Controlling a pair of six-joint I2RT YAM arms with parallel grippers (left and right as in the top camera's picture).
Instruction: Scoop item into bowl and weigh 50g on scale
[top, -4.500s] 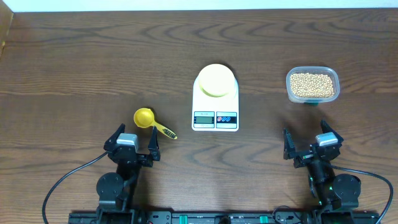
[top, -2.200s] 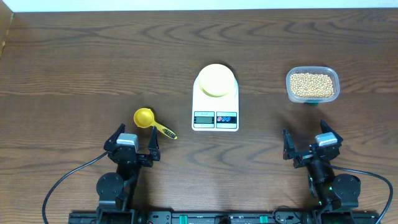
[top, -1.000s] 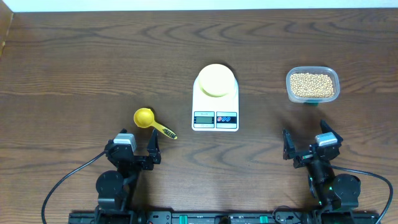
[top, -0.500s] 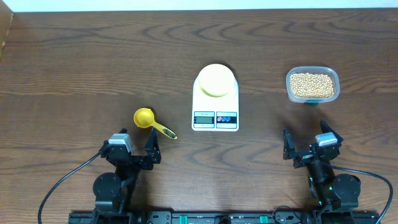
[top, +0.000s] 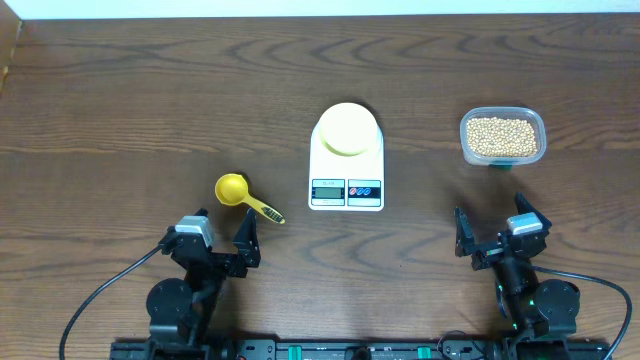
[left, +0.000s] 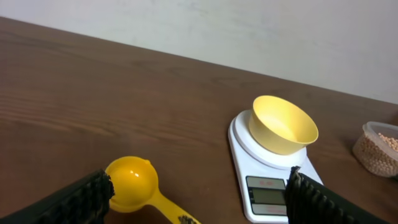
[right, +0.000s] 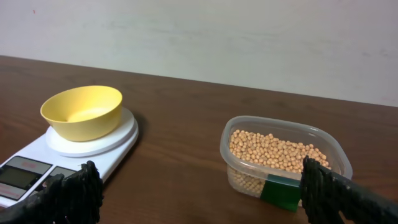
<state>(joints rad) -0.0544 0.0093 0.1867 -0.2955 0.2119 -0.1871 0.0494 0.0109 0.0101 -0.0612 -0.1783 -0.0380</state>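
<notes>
well, the white scale (top: 346, 170) sits in the middle of the dark wooden bench (top: 120, 90), its display and two buttons facing the arms. the digits are too small to read. the pale yellow bowl (top: 346, 128) stands upright on the scale's round platform, and its inside shows plain yellow in both wrist views. the beans (top: 501, 137) lie heaped in a clear rectangular tub (top: 538, 121) off to the right of the scale, well apart from it, with a green label on the tub's near wall. a yellow scoop (top: 232, 188) lies flat on the bench left of the scale, its cup farther from the arms and its handle slanting toward the near right. the left gripper (top: 208, 240) is held up above the bench at the near edge, just short of the scoop's handle end, released wide and grasping nothing. the right gripper (top: 498, 228) sits at the near edge on the tub's side, apart from the tub, also spread wide and empty.
</notes>
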